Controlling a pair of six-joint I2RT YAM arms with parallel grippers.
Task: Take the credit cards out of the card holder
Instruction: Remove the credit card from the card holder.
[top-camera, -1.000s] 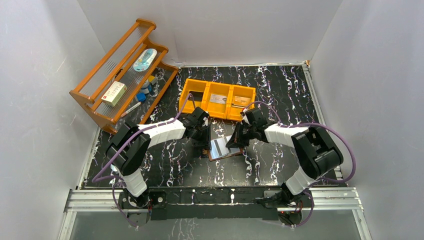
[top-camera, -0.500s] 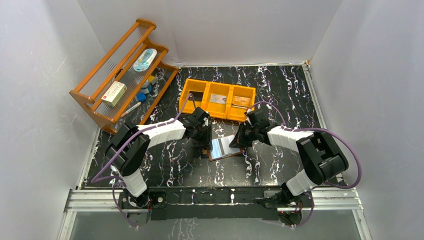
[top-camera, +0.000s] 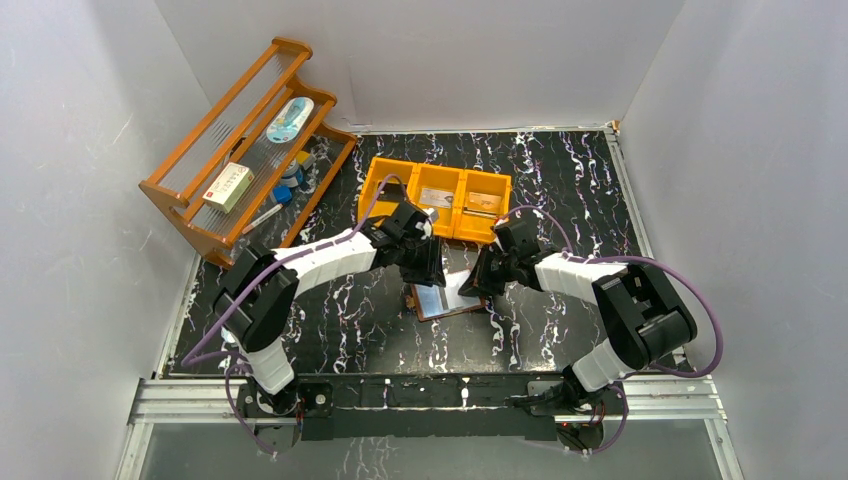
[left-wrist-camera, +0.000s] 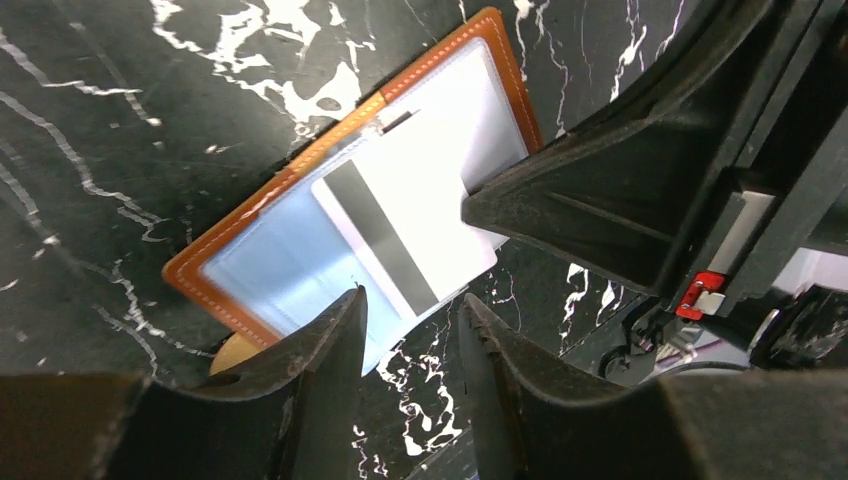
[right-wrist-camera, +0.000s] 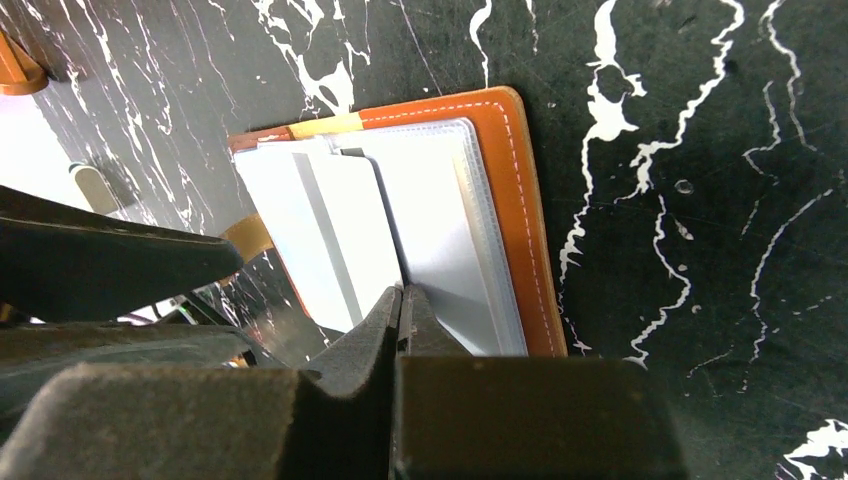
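Note:
The brown card holder (top-camera: 446, 298) lies open on the black marbled table, its pale-blue clear pockets facing up (left-wrist-camera: 270, 265). A white credit card with a grey stripe (left-wrist-camera: 405, 230) sticks halfway out of a pocket, also seen in the right wrist view (right-wrist-camera: 335, 235). My left gripper (left-wrist-camera: 412, 305) hovers open just off the card's free corner, nothing between its fingers. My right gripper (right-wrist-camera: 402, 295) is shut, its tips pressed on a clear pocket page of the holder (right-wrist-camera: 520, 220). Two more cards, silvery (top-camera: 437, 197) and tan (top-camera: 482, 203), lie in the orange bin.
The orange three-compartment bin (top-camera: 392, 170) stands just behind the holder. A wooden rack (top-camera: 190, 195) at the far left carries a white-and-red box (top-camera: 228, 186) and small items. White walls close in the table on three sides.
My left gripper has risen a little, still over the holder's left side, and its jaws have widened. The right gripper has shifted slightly and stays shut.

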